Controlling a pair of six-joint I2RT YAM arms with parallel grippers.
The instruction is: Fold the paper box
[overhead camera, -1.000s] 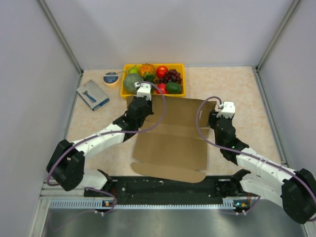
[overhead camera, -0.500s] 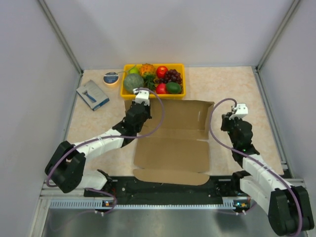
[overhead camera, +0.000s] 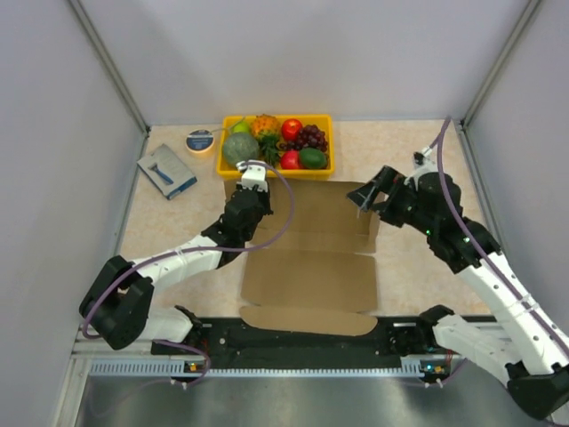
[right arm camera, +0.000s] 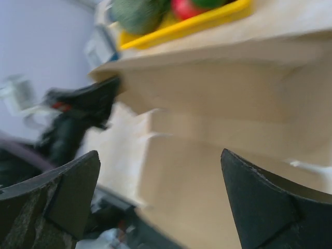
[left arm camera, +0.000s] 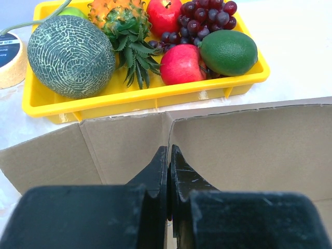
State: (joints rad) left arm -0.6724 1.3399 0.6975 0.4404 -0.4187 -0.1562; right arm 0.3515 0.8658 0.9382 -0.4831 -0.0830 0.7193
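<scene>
On paper box (overhead camera: 311, 258) wall just ahead, left end effector (left arm camera: 169, 153) clamps narrow; right end effector (right arm camera: 160, 155) spread wide, box interior below it.

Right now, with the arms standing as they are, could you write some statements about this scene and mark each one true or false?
1. The left claw is shut on an upright wall of the paper box. True.
2. The right claw is clamped on the box's right flap. False: its fingers are wide apart and hold nothing.
3. The yellow fruit tray stands just behind the box. True.
4. The tray is empty. False: it holds a melon, grapes and other fruit.
5. The blue-and-grey packet lies inside the box. False: it lies on the table, left of the tray.
</scene>
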